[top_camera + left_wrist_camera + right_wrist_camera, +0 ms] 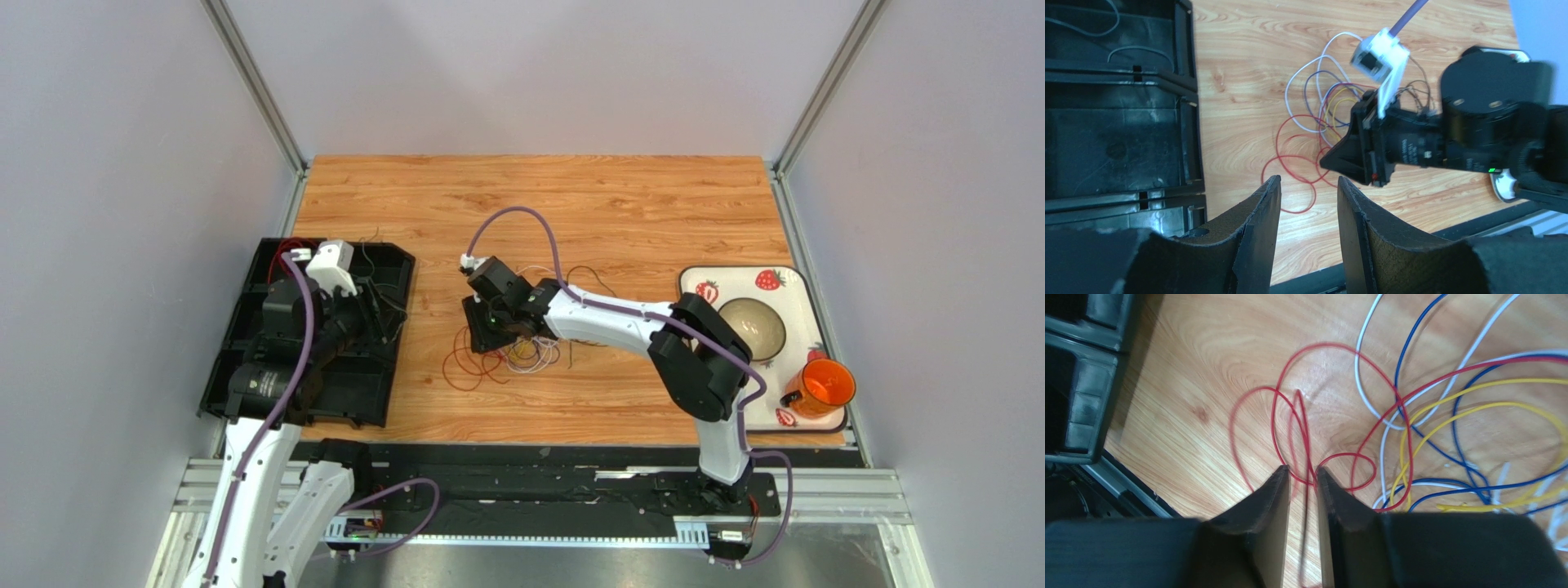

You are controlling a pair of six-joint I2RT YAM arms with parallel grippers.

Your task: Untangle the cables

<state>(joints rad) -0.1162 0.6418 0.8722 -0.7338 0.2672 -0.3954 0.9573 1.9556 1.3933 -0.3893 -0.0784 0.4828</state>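
**Thin cables in a messy pile on the bench**

On the left sits a black tray [368, 395] with boxes in it. The left arm [264, 382] hangs over this tray. The left jaws are apart and hold nothing. They point at the pile.

The cables [491, 361] lie in the middle of the wooden bench [613, 208], just beside the black tray. They are very thin and bendy. They curl in big loops that cross over each other. Red loops [1321, 346] lie on the side near the tray. White, blue, yellow and purple ones are mixed up beside them.

The right arm [601, 321] reaches over the pile. The right jaws are only a little apart, low over the bench. A red loop runs into the gap between them.

On the far right is a strawberry tray [785, 288] with a bowl [752, 328] and an orange cup [829, 385].
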